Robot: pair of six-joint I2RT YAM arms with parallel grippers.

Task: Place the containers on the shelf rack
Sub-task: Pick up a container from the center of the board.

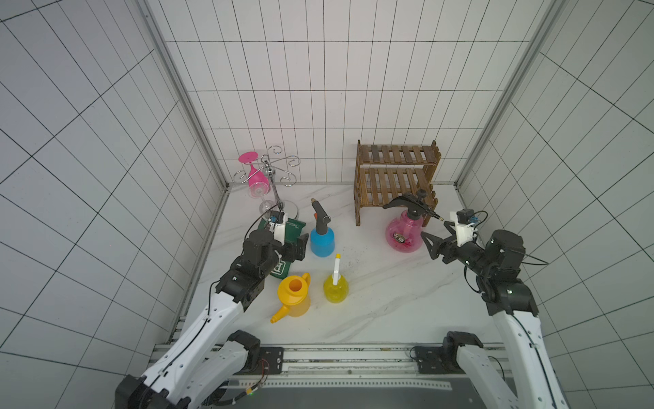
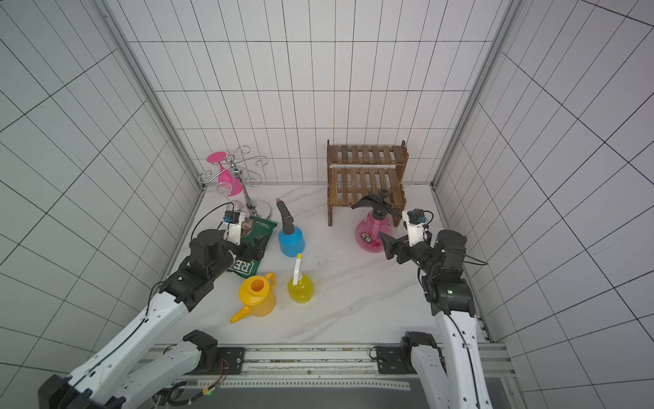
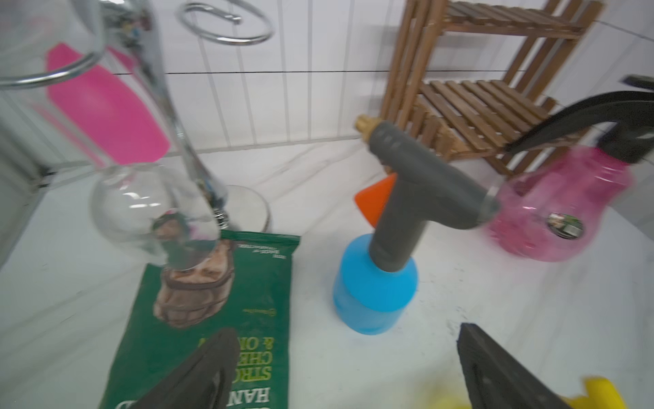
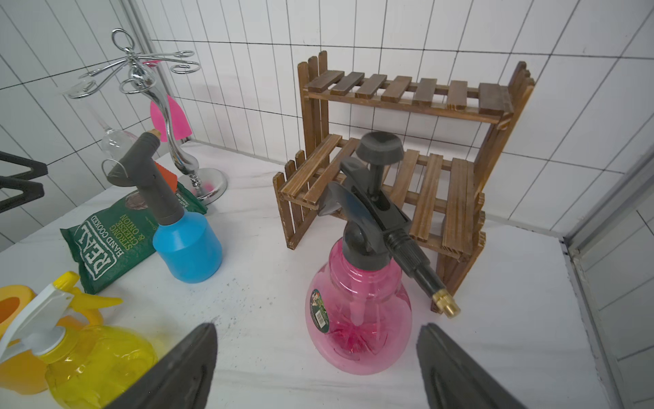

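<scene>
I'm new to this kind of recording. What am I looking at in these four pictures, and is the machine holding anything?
Two robot arms reach over a white table, each ending in a two-fingered gripper. Two pictures look down from overhead; two come from cameras on the wrists. On the table stand a pink sprayer, a blue sprayer, a yellow trigger bottle and a yellow-orange watering can; the wooden shelf rack at the back is empty. A green snack bag and a chrome glass holder are also there. The left gripper and right gripper are open, holding nothing.
</scene>
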